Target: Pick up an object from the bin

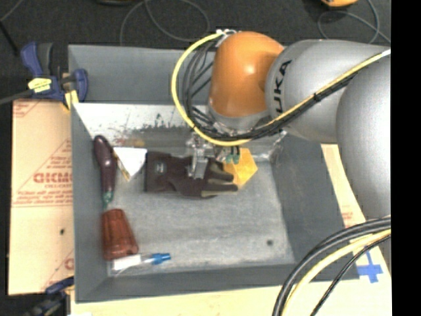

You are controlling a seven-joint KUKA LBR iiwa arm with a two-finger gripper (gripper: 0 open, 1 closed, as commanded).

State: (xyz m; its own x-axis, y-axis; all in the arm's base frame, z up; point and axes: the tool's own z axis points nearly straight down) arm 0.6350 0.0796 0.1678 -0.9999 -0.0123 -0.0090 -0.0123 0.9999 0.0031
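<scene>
Camera view has the gripper [199, 165] low on a dark glove [164, 174] lying mid-bin [217, 232], with a yellow block [245, 168] just beside it. Whether the gripper is wide or narrow I cannot tell. My worry is that the limp glove may bunch and slip free, or the block may get nipped along with it.

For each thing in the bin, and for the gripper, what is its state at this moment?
Gripper, down at the dark cloth.
Dark cloth, lying crumpled, partly under the gripper.
Yellow piece, lying beside the cloth, partly hidden.
Dark purple stick, lying free at the left.
White triangle, lying flat, free.
Red-brown ribbed piece, lying on its side.
Blue-tipped pen, lying free.
</scene>
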